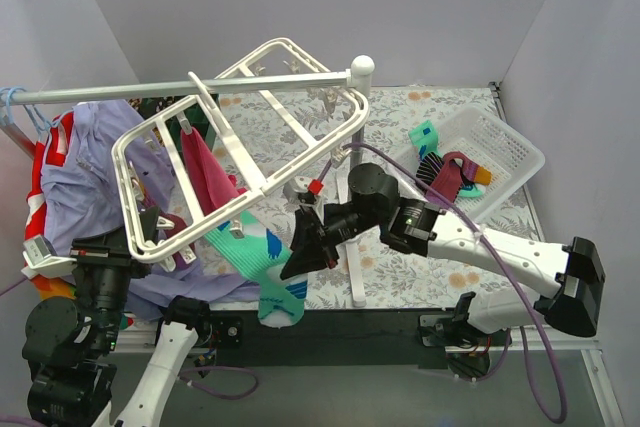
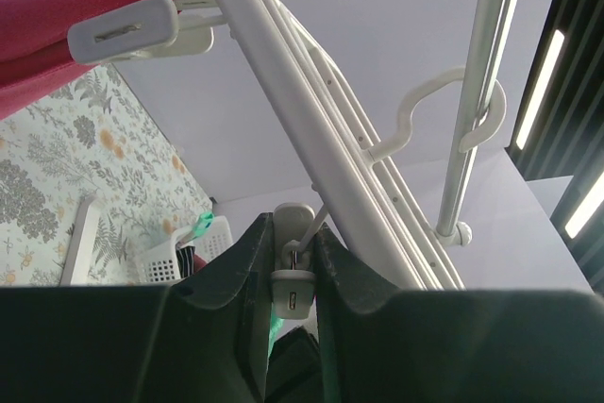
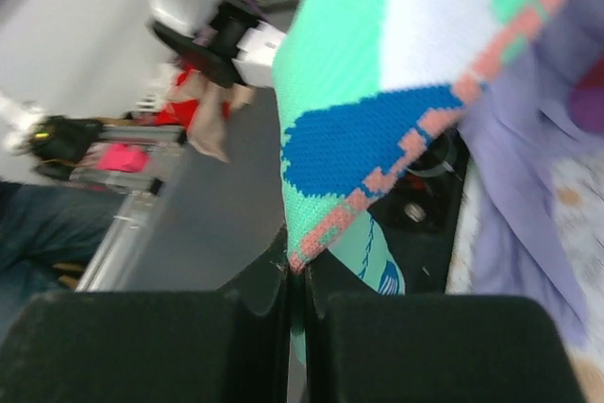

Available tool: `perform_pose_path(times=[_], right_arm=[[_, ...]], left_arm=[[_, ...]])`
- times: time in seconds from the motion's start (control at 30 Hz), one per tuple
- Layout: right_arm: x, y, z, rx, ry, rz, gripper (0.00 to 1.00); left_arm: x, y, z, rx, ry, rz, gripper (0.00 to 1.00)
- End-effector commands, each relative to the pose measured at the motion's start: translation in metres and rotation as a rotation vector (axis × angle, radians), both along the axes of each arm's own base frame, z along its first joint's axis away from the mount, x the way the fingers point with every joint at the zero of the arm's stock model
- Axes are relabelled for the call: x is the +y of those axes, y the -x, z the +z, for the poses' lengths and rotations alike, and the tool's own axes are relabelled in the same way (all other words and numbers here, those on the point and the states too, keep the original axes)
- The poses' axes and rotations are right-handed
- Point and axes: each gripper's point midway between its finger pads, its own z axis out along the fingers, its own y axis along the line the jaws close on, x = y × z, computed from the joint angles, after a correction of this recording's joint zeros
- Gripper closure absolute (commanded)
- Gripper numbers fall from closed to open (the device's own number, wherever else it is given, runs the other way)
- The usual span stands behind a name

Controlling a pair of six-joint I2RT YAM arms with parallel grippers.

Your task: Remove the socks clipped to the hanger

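Observation:
The white hanger (image 1: 262,185) hangs tilted from the grey rail (image 1: 150,89). A magenta-pink sock (image 1: 205,175) is clipped under it. A teal-green sock (image 1: 258,265) with blue and white patches hangs below its front edge. My right gripper (image 1: 305,245) is shut on that sock's edge; in the right wrist view the sock (image 3: 396,92) runs down between the closed fingers of the gripper (image 3: 295,266). My left gripper (image 1: 158,229) is at the hanger's left front corner. In the left wrist view it (image 2: 294,233) is shut on a small white hanger clip (image 2: 293,282), with the hanger's bars (image 2: 311,120) above.
A white mesh basket (image 1: 510,152) at the right holds teal, black-striped and orange socks. A lavender shirt (image 1: 90,182) and a rainbow-striped garment (image 1: 45,162) hang at the left. The rail's white pole (image 1: 357,247) stands just right of my right gripper.

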Motion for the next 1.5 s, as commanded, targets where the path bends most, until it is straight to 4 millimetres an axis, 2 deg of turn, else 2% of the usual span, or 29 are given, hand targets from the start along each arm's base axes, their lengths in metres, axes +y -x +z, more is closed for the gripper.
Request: perform_pose_path(times=[0.0, 0.07, 0.1, 0.13, 0.17, 0.2, 0.33, 0.4, 0.43, 0.57, 0.6, 0.67, 0.7, 0.77, 0.8, 0.83, 0.87, 0.9, 0.97, 1.0, 1.07, 1.13, 1.23, 1.4, 1.43, 1.47], right_arm=[[-0.024, -0.032, -0.051, -0.125, 0.176, -0.258, 0.99], [-0.038, -0.038, -0.052, -0.158, 0.171, -0.332, 0.99], [-0.046, -0.047, -0.067, -0.170, 0.215, -0.398, 0.99], [-0.051, -0.051, -0.071, -0.179, 0.228, -0.431, 0.99], [-0.059, -0.056, -0.068, -0.193, 0.218, -0.474, 0.99], [-0.067, -0.071, -0.079, -0.199, 0.254, -0.553, 0.99], [-0.099, -0.115, -0.092, -0.202, 0.328, -0.786, 0.99], [-0.121, -0.144, -0.089, -0.200, 0.335, -0.938, 0.99], [-0.129, -0.152, -0.089, -0.197, 0.340, -0.983, 0.99], [-0.185, -0.211, -0.068, -0.181, 0.339, -1.315, 0.99], [-0.208, -0.231, -0.062, -0.167, 0.343, -1.419, 0.99], [-0.233, -0.255, -0.049, -0.164, 0.349, -1.536, 0.99], [-0.256, -0.270, -0.045, -0.153, 0.361, -1.630, 0.99], [-0.276, -0.292, -0.034, -0.132, 0.366, -1.723, 0.99], [-0.298, -0.304, -0.031, -0.106, 0.375, -1.798, 0.99], [-0.306, -0.311, -0.026, -0.090, 0.370, -1.831, 0.99], [-0.312, -0.320, -0.030, -0.060, 0.387, -1.850, 0.99], [-0.326, -0.329, -0.017, -0.066, 0.367, -1.900, 0.99], [-0.340, -0.343, -0.015, -0.071, 0.397, -1.961, 0.99], [-0.344, -0.348, 0.001, -0.110, 0.382, -1.985, 0.99], [-0.360, -0.358, 0.006, -0.140, 0.414, -2.077, 0.97], [-0.370, -0.365, 0.027, -0.196, 0.404, -2.125, 0.96], [-0.382, -0.384, 0.025, -0.243, 0.495, -2.160, 0.93], [-0.402, -0.384, 0.005, -0.266, 0.647, -2.216, 0.87], [-0.401, -0.383, -0.001, -0.263, 0.661, -2.203, 0.71], [-0.396, -0.382, -0.007, -0.248, 0.665, -2.164, 0.65]], left_arm=[[-0.007, -0.002, 0.006, 0.000, -0.053, -0.035, 1.00], [-0.007, -0.001, 0.009, -0.009, -0.070, -0.037, 1.00], [-0.007, 0.001, 0.012, -0.017, -0.074, -0.036, 1.00], [-0.007, 0.001, 0.013, -0.017, -0.081, -0.039, 1.00], [-0.007, 0.002, 0.014, -0.022, -0.084, -0.040, 1.00], [-0.007, 0.002, 0.014, -0.023, -0.094, -0.040, 1.00], [-0.008, 0.005, 0.018, -0.041, -0.111, -0.047, 1.00], [-0.009, 0.006, 0.020, -0.047, -0.117, -0.050, 1.00], [-0.009, 0.006, 0.021, -0.052, -0.127, -0.050, 1.00], [-0.009, 0.009, 0.028, -0.071, -0.144, -0.056, 1.00], [-0.009, 0.010, 0.029, -0.076, -0.146, -0.055, 1.00], [-0.010, 0.010, 0.030, -0.083, -0.150, -0.060, 1.00], [-0.010, 0.010, 0.031, -0.084, -0.150, -0.060, 1.00], [-0.011, 0.010, 0.031, -0.090, -0.156, -0.062, 1.00], [-0.011, 0.011, 0.032, -0.092, -0.158, -0.063, 1.00], [-0.011, 0.010, 0.032, -0.089, -0.161, -0.064, 1.00], [-0.011, 0.011, 0.032, -0.091, -0.161, -0.066, 1.00], [-0.011, 0.011, 0.033, -0.094, -0.160, -0.067, 1.00], [-0.013, 0.011, 0.034, -0.095, -0.167, -0.075, 1.00], [-0.013, 0.012, 0.036, -0.099, -0.173, -0.074, 1.00], [-0.013, 0.012, 0.037, -0.098, -0.181, -0.076, 1.00], [-0.014, 0.011, 0.038, -0.098, -0.188, -0.077, 1.00], [-0.015, 0.011, 0.040, -0.105, -0.191, -0.084, 1.00], [-0.017, 0.010, 0.038, -0.107, -0.194, -0.096, 1.00], [-0.017, 0.011, 0.040, -0.113, -0.195, -0.095, 1.00], [-0.017, 0.011, 0.041, -0.116, -0.199, -0.095, 1.00]])
